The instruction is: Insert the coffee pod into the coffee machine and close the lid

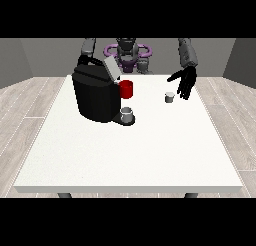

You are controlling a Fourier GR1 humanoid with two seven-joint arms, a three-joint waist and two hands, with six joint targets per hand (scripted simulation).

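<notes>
- Coffee machine [95, 95]: black, on the white table [130, 155] at the view's left; grey lid [111, 67] raised, tilted.
- Red cup [126, 89] touching the machine's side; grey cup [127, 114] on its tray.
- Coffee pod [169, 97]: on the table, right of the machine, not held.
- Hand at the view's right [186, 81]: just beside the pod, fingers straight, spread, empty.
- Other hand: hidden behind the machine; fingers cannot be told.

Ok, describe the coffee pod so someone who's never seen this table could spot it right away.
Start at the big black coffee machine on the white table, then look across to the view's right. The coffee pod is the tiny pale cup standing alone beside the black hand there. Unlike the red cup and the grey cup, it stands away from the machine.
</notes>
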